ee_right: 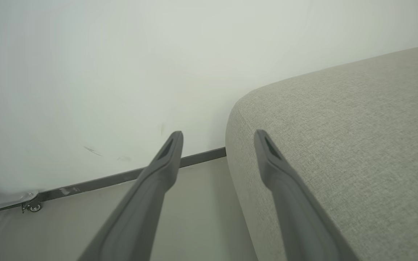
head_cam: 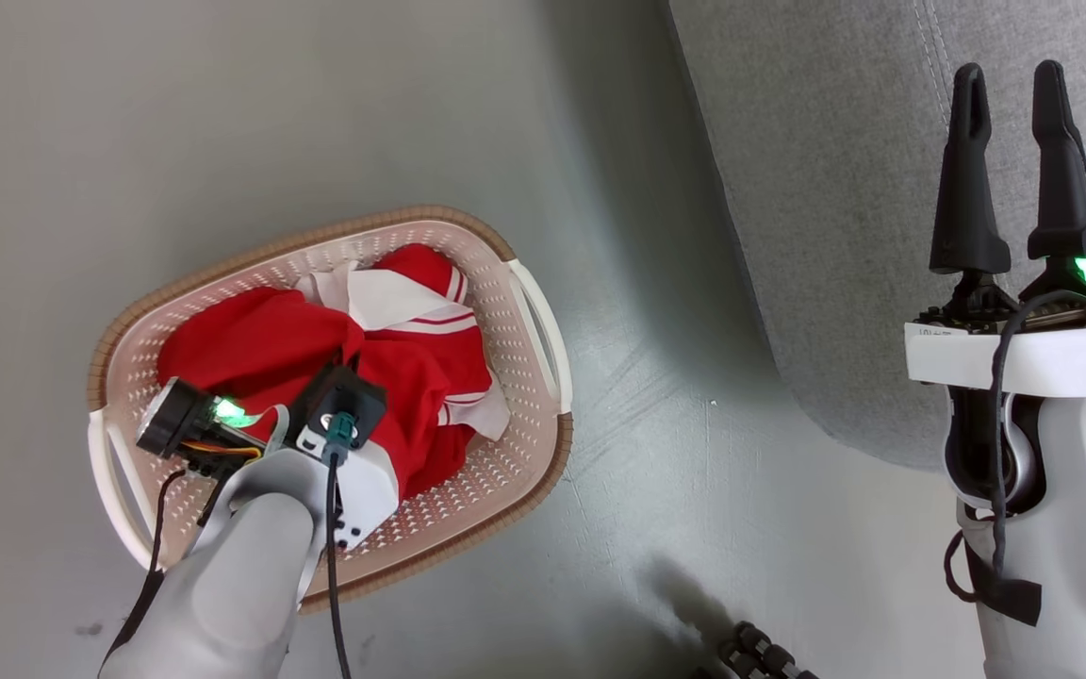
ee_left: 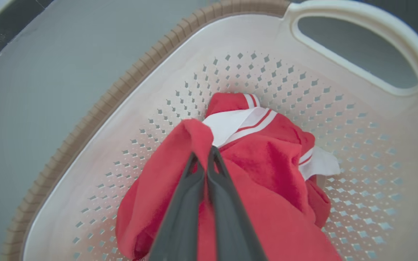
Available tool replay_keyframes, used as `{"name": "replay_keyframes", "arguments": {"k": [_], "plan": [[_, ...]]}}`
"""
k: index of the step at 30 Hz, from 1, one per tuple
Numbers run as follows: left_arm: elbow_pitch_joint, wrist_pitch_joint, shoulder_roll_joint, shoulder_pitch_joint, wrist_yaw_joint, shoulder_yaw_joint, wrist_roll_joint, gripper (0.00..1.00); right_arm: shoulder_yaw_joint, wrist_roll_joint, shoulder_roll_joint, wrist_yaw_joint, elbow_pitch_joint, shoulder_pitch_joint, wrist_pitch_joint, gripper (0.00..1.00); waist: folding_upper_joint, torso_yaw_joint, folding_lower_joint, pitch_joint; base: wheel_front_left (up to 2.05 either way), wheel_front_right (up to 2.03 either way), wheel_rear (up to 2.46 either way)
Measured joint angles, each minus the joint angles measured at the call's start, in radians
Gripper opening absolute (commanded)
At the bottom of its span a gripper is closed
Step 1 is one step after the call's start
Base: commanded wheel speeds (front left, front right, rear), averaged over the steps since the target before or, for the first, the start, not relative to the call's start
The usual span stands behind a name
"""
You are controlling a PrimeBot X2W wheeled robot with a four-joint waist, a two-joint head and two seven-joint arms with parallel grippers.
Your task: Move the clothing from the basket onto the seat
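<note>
Basket: we see the cream-white basket [head_cam: 517,451] with its brown rim standing on the grey floor [head_cam: 222,113].
Clothing: we find the red clothing [head_cam: 260,349] with white trim bunched inside the basket, heaped toward its middle, with perforated wall bare around it.
Left gripper: we see our left gripper [ee_left: 203,154] reaching down into the basket, its two dark fingers [ee_left: 185,203] pressed together, pinching a raised red fold of the clothing at their tips.
White trim: we note a white striped band [ee_left: 230,127] lying just beyond the pinched fold, toward the basket's far handle [ee_left: 394,32].
Seat: we see the grey woven seat [head_cam: 835,189] to the right of the basket and well apart from it, with bare floor between.
Right gripper: we hold our right gripper [head_cam: 1011,75] far to the right of the basket, over the seat's edge, fingers spread wide with nothing between them.
Wall: in the right wrist view we see a pale wall [ee_right: 122,54] behind the seat.
</note>
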Motion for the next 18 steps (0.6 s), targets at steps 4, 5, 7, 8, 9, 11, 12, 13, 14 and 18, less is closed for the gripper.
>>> {"name": "replay_keyframes", "arguments": {"k": [4, 5, 7, 8, 9, 11, 12, 13, 14, 18], "plan": [[-0.026, -0.012, -0.01, 0.0, 0.007, 0.024, -0.029, 0.0, -0.009, -0.009, 0.0, 0.0, 0.004, 0.0, 0.0, 1.0, 0.0, 0.012, 0.0, -0.017, 0.0, 0.0, 0.0], [-0.034, -0.015, -0.011, 0.0, 0.008, 0.029, -0.034, 0.0, -0.01, -0.009, 0.0, 0.0, 0.004, 0.0, 0.0, 1.0, 0.0, 0.015, 0.0, -0.021, 0.0, 0.0, 0.0], [-0.051, -0.018, -0.012, 0.0, 0.016, 0.032, -0.036, 0.0, -0.009, -0.016, 0.0, 0.0, 0.005, -0.001, 0.0, 1.0, 0.0, 0.021, 0.0, -0.031, 0.0, 0.0, 0.0], [-0.06, -0.021, -0.012, 0.0, 0.018, 0.034, -0.036, 0.0, -0.009, -0.018, 0.0, 0.0, 0.006, -0.001, 0.0, 1.0, 0.0, 0.025, 0.0, -0.036, 0.0, 0.0, 0.0], [-0.069, -0.021, -0.013, 0.0, 0.02, 0.038, -0.04, 0.0, -0.009, -0.018, 0.0, 0.0, 0.007, -0.001, 0.0, 1.0, 0.0, 0.028, 0.0, -0.041, 0.0, 0.0, 0.0], [-0.09, -0.024, -0.015, 0.0, 0.027, 0.049, -0.055, 0.0, -0.009, -0.023, 0.0, 0.0, 0.008, -0.001, 0.0, 1.0, 0.0, 0.034, -0.0001, -0.052, 0.0, 0.0, 0.0], [-0.102, -0.025, -0.015, 0.0, 0.03, 0.054, -0.062, 0.0, -0.009, -0.027, 0.0, 0.0, 0.008, -0.001, 0.0, 1.0, 0.0, 0.038, 0.0, -0.057, 0.0, 0.0, 0.0], [-0.113, -0.025, -0.016, 0.001, 0.035, 0.06, -0.069, 0.0, -0.009, -0.029, 0.0, 0.0, 0.009, -0.001, 0.0, 1.0, 0.0, 0.041, 0.0, -0.063, 0.0, 0.0, 0.0], [-0.125, -0.025, -0.016, 0.001, 0.035, 0.063, -0.074, 0.0, -0.008, -0.034, 0.0, 0.0, 0.011, -0.001, 0.0, 1.0, 0.0, 0.045, 0.0, -0.069, 0.0, 0.0, 0.0], [-0.176, -0.025, -0.016, 0.002, 0.045, 0.084, -0.096, 0.0, -0.003, -0.053, 0.0, 0.0, 0.016, 0.0, 0.0, 1.0, 0.0, 0.059, 0.0, -0.094, 0.0, 0.0, 0.0]]}}
